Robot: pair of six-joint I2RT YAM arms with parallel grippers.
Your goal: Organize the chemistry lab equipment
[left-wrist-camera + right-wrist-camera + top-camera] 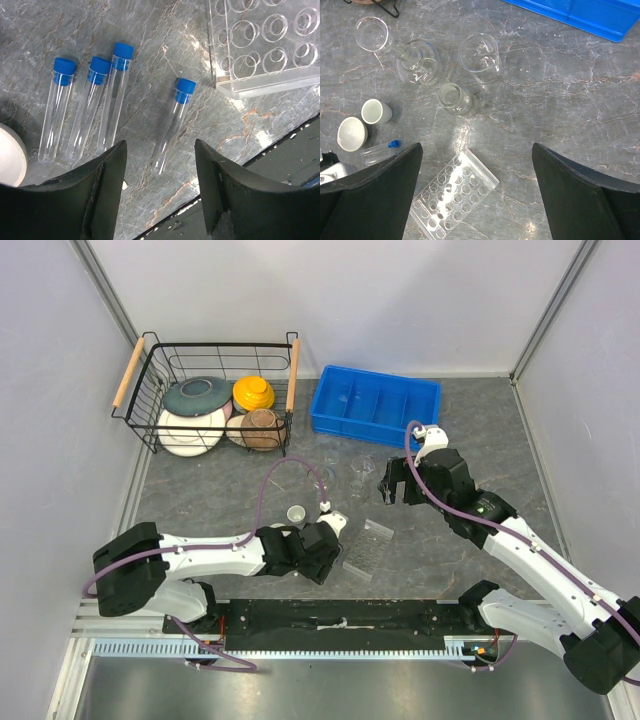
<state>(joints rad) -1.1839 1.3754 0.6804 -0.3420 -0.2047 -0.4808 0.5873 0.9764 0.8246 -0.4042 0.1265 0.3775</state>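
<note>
Left gripper (160,145): released, jaws apart, nothing clamped, low over the grey marbled table (165,30). Below it we see four clear test tubes (90,107) with blue caps, all lying flat. Three lie side by side to the left of the gap. The lone tube (175,122) lies apart from them, its closed end pointing into the gap between the fingers, touched by neither. The clear rack (265,55) with round holes sits flat just to the right of the lone tube, near the black strip at the table's front edge.

Right gripper (476,147): also released, jaws wide, empty, hanging above the middle of the table. In the right wrist view we see under it a clear beaker (480,57), a larger conical flask (417,65) to its left, and a smaller flask (452,97) nearer the fingers. We cannot tell whether the larger flask stands upright. Two white cups (376,111) sit close together at the left, with one blue-capped tube just below them. The rack lies between the fingers' lower ends.

All of this glassware is on the table in front of the blue bin (372,436). The bin is at the back, beside the wire basket (220,344) of coloured bowls and plates (205,395).
</note>
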